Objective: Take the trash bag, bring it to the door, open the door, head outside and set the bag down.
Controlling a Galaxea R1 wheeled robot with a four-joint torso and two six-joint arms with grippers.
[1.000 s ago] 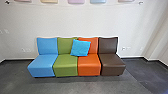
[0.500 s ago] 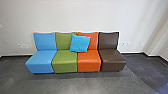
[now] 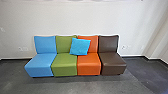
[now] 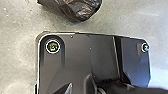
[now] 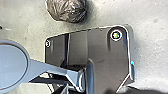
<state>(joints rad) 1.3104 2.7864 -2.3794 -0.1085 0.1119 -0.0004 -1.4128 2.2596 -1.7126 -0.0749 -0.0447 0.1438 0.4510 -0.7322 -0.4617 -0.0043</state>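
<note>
A crumpled dark trash bag is showing against grey floor near the robot's base; whether either pincer is gripping it or standing apart, I cannot tell. From left, blue, green, orange and brown seats are lining the far wall, a blue pillow leaning mid-row.

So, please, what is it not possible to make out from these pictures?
- Trash bag: both wrist views cut it off at the edge; whole shape unknown.
- Bag's contents: hidden by dark plastic, wrist views.
- Green chair and orange chair: head view, backs partly behind the blue cushion.
- Wall fittings: head view, too small and blurred.
</note>
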